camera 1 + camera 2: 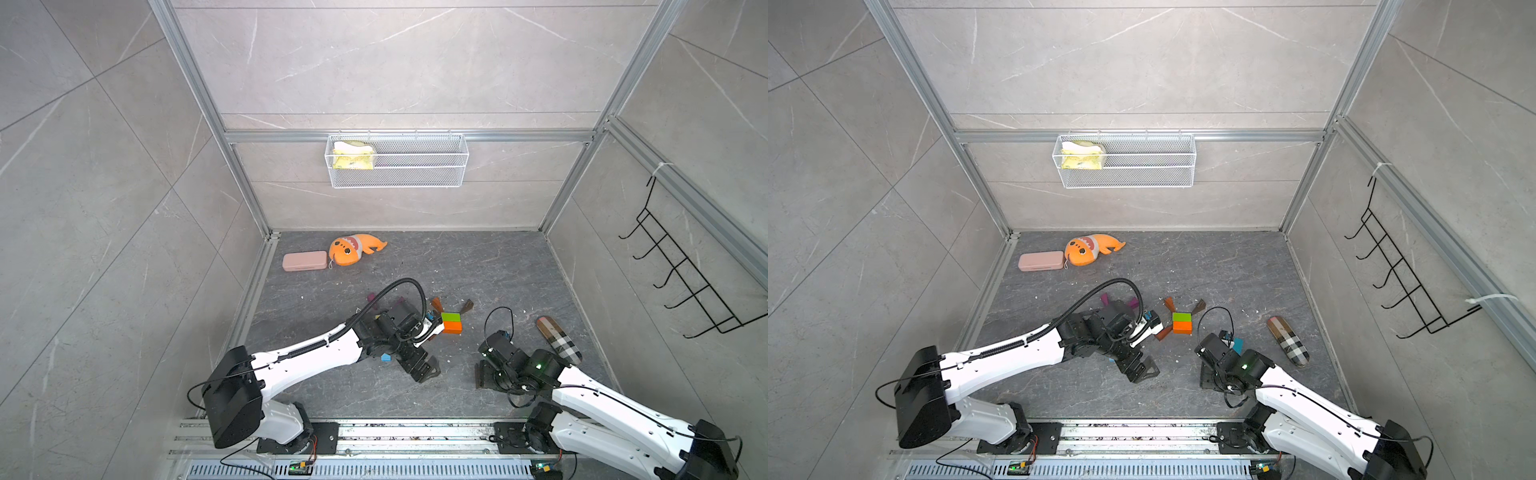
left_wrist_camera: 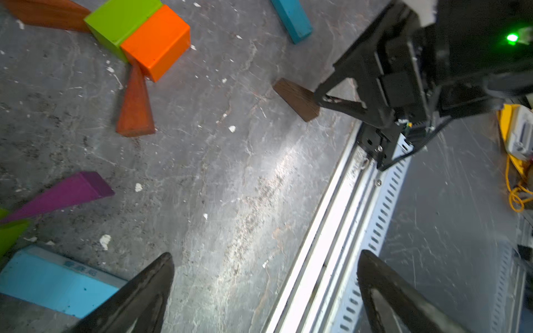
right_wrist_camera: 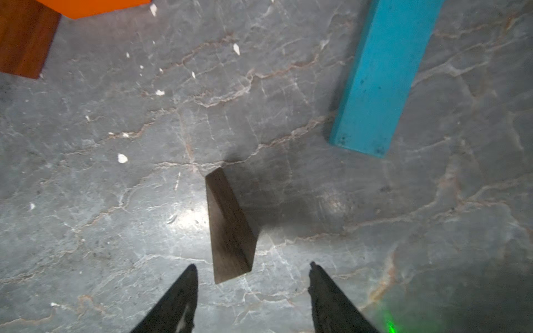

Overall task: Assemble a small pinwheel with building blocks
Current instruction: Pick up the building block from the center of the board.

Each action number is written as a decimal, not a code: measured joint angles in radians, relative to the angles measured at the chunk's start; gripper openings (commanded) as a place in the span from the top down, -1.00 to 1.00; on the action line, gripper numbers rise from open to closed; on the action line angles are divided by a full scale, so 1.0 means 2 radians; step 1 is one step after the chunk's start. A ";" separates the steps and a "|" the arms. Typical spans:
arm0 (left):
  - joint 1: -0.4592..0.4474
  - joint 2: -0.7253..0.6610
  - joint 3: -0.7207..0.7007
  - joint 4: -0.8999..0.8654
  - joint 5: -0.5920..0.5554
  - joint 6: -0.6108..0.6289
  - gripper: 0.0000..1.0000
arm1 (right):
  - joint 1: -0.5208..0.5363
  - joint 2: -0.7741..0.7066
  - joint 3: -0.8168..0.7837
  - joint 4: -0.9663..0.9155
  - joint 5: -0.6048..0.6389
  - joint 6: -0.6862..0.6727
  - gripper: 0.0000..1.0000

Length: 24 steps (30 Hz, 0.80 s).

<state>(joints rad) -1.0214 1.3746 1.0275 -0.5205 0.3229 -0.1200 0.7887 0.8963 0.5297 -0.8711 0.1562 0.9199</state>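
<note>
Held wide open and empty, the left gripper [image 2: 266,259] is poised above bare stone floor on the rail side of the orange brick [image 2: 157,43]. One finger [image 2: 138,291] is seen just beside a light-blue block [image 2: 57,285]. The metal rail [image 2: 331,230] that edges the floor is seen beyond the fingers.

The right gripper [image 3: 253,265] is set narrower, astride the near end of a dark brown wedge [image 3: 229,227]; a gap is left on each side, so nothing is gripped. That wedge lies flat, well apart from the orange brick, toward the rail.

A green brick [image 2: 121,23] is butted against the orange brick, and an orange-brown wedge [image 2: 135,109] touches the orange brick's corner. A purple wedge [image 2: 66,196] and a light-blue bar [image 3: 383,77] lie apart from the orange brick. Open floor is left between the orange brick and the rail.
</note>
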 measured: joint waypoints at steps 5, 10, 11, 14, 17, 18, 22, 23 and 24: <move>0.000 -0.039 -0.012 -0.002 0.006 0.015 -1.00 | 0.017 0.036 -0.001 0.014 0.014 0.014 -0.11; 0.000 -0.040 -0.020 -0.001 0.010 0.016 -1.00 | 0.027 0.072 -0.001 0.038 0.018 0.014 -0.05; 0.000 -0.038 -0.020 -0.001 0.010 0.016 -1.00 | 0.029 0.078 -0.001 0.042 0.018 0.014 -0.04; 0.000 -0.032 -0.020 0.001 0.010 0.016 -1.00 | 0.031 0.090 -0.001 0.053 0.018 0.014 0.01; 0.000 -0.024 -0.020 0.003 0.011 0.016 -1.00 | 0.032 0.095 -0.002 0.061 0.018 0.013 0.13; 0.000 -0.022 -0.020 0.003 0.012 0.016 -1.00 | 0.032 0.096 -0.002 0.064 0.018 0.014 0.19; 0.000 -0.013 -0.020 0.003 0.013 0.016 -1.00 | 0.033 0.106 -0.003 0.072 0.017 0.014 0.41; 0.000 -0.011 -0.020 0.003 0.013 0.016 -0.99 | 0.033 0.109 -0.003 0.074 0.017 0.014 0.42; 0.000 -0.010 -0.020 0.003 0.014 0.016 -1.00 | 0.033 0.112 -0.003 0.075 0.018 0.014 0.42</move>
<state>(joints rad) -1.0210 1.3544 0.9867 -0.5148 0.3500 -0.0883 0.8547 1.1194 0.5232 -0.7204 0.1913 0.9470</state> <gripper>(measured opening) 0.999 0.295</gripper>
